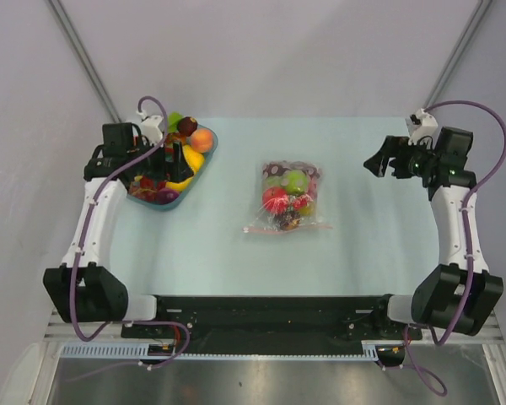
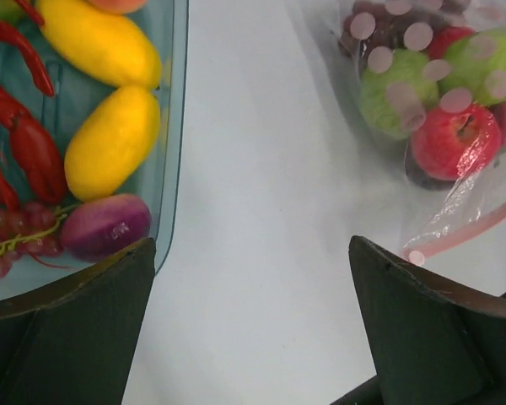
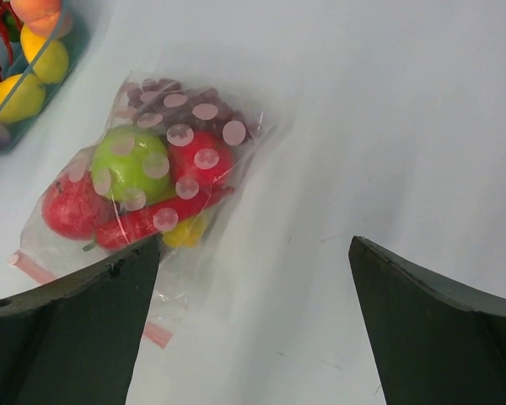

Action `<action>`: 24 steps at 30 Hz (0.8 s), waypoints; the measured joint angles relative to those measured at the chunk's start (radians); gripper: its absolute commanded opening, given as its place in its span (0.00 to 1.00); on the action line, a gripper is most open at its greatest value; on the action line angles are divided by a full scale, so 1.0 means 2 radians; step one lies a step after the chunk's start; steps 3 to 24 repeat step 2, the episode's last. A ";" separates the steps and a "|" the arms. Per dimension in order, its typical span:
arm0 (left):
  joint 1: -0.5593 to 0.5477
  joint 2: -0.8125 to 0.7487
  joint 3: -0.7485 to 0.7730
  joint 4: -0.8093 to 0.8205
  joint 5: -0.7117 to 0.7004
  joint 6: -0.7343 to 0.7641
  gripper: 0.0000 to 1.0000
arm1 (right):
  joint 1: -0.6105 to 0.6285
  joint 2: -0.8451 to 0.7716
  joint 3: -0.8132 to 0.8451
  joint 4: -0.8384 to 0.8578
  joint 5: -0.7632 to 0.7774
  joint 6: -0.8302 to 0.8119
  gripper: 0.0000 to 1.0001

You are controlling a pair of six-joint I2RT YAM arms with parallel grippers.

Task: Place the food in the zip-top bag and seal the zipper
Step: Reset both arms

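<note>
The zip-top bag (image 1: 288,199), filled with food (image 1: 296,181), lies mid-frame on the table (image 1: 236,253). The left tool (image 2: 251,245) and right tool (image 3: 253,240) both have their fingers spread apart.

Zip-top bag (image 1: 290,198) flat on table, food (image 1: 296,181) inside, zipper (image 1: 287,227) along its near edge. Fruit dish (image 1: 158,205) well left of bag, left gripper (image 1: 174,165) over dish. Right gripper (image 1: 378,160) well right of bag.

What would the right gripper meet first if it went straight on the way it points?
Probably the bare table; the zip-top bag lies off to one side of that line, though depth is unclear.
</note>
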 measured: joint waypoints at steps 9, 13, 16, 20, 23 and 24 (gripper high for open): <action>0.003 -0.001 -0.013 -0.003 -0.004 0.000 1.00 | -0.002 0.000 0.000 0.000 0.000 0.005 1.00; 0.003 -0.001 -0.013 -0.003 -0.004 0.000 1.00 | -0.002 0.000 0.000 0.000 0.000 0.005 1.00; 0.003 -0.001 -0.013 -0.003 -0.004 0.000 1.00 | -0.002 0.000 0.000 0.000 0.000 0.005 1.00; 0.003 -0.001 -0.013 -0.003 -0.004 0.000 1.00 | -0.002 0.000 0.000 0.000 0.000 0.005 1.00; 0.003 -0.001 -0.013 -0.003 -0.004 0.000 1.00 | -0.002 0.000 0.000 0.000 0.000 0.005 1.00; 0.003 -0.001 -0.013 -0.003 -0.004 0.000 1.00 | -0.002 0.000 0.000 0.000 0.000 0.005 1.00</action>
